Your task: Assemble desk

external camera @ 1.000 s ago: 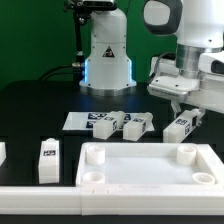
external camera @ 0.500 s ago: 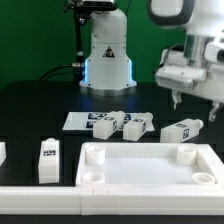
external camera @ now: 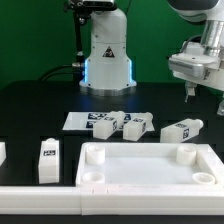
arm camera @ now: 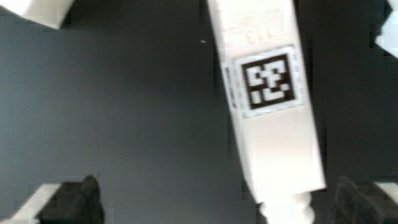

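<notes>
The desk slab (external camera: 150, 165) lies flat at the front, with round sockets in its corners. One leg (external camera: 48, 160) lies flat to the exterior view's left of it. Two legs (external camera: 110, 123) (external camera: 136, 125) lie behind the slab, by the marker board. A fourth leg (external camera: 183, 130) lies behind the slab's right corner. My gripper (external camera: 203, 95) hangs open and empty above that leg, well clear of it. In the wrist view the tagged leg (arm camera: 267, 90) lies below, between my dark fingertips (arm camera: 71, 202), nearer the other one; the gripper (arm camera: 217, 205) holds nothing.
The marker board (external camera: 80, 121) lies flat behind the slab. The arm's white base (external camera: 107, 55) stands at the back centre. A long white border rail (external camera: 60, 197) runs along the front. Another white piece (external camera: 2, 152) shows at the left edge.
My gripper has let go of the right-hand leg, risen, and moved towards the exterior view's right. The leg stays lying on the table.
</notes>
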